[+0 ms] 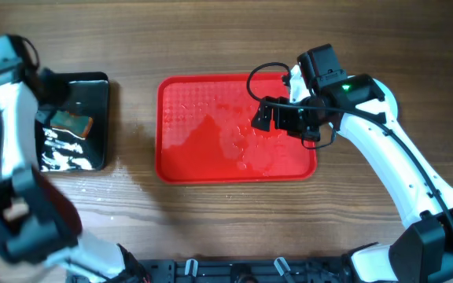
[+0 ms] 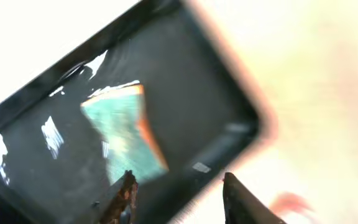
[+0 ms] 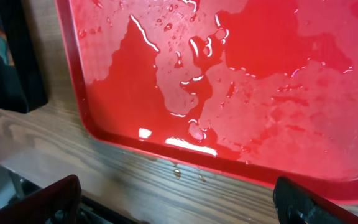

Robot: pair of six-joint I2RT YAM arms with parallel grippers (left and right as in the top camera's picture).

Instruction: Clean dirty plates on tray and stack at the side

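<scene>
Nearest us, along the front edge of the table (image 1: 211, 224), sit the mounts of both arms. On the bare wood just ahead of them we see a few wet patches (image 1: 128, 189), close to the front left corner of the tray (image 1: 181, 161).

The tray lies flat in the middle of the table, long side toward us. Its floor is wet. Water (image 3: 194, 81) stands on it in broad sheets and small beads, and a couple of drops sit on the wood just outside the front rim.

Over the right half of the tray hangs the right gripper (image 1: 263, 115), its fingers pointing left across the tray. Its jaws are spread wide and nothing is between them. In the right wrist view we see the two fingertips far apart at the bottom corners, the right one overlapping the tray's front rim.

Left of the tray, apart from it, lies a black tray (image 1: 97, 90). It is glossy and wet, with white glints (image 1: 63, 153) on its floor. We cannot tell whether those are foam or only light on water. A sponge (image 1: 71, 123), green on top with an orange layer, lies near its middle.

The left gripper (image 2: 182, 199) hangs over the black tray. Its fingers are partly spread and hold nothing. In the left wrist view one fingertip is just beside the sponge's edge, but the blur keeps us from telling whether they touch.
</scene>
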